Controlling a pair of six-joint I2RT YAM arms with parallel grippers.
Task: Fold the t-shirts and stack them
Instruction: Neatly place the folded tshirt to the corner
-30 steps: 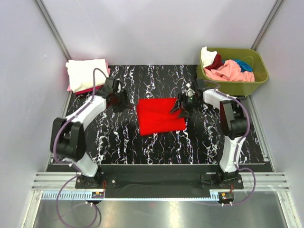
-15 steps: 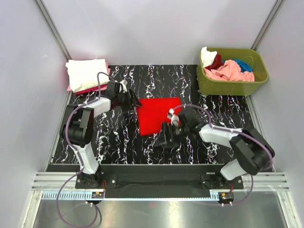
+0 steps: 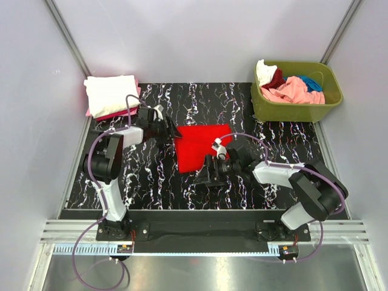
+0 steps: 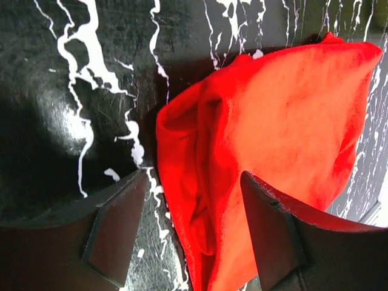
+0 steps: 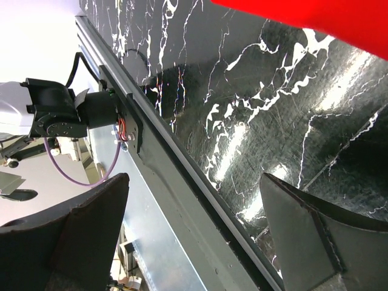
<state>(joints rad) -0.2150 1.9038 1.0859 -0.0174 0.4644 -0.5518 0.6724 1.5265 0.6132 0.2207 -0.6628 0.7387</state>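
The bright red t-shirt [image 3: 195, 147] lies folded on the black marbled table [image 3: 151, 179]. My left gripper [image 3: 171, 130] is at its far left corner, open. In the left wrist view the shirt's layered edge [image 4: 206, 200] lies between the spread fingers [image 4: 118, 230] of the gripper [image 4: 194, 233]. My right gripper [image 3: 206, 174] is low at the shirt's near right edge, open and empty. In the right wrist view it [image 5: 200, 236] faces the table's near edge, and only a strip of red cloth [image 5: 315, 18] shows at the top.
A stack with a cream-white t-shirt [image 3: 109, 93] on top of pink and dark red ones sits at the back left. An olive-green bin [image 3: 303, 111] at the back right holds white, dark red, pink [image 3: 291, 91] and teal shirts. White walls stand on the sides.
My right arm swung from the shirt's right edge down to its near side, letting go of the cloth. My left gripper moved right onto the shirt's left corner.
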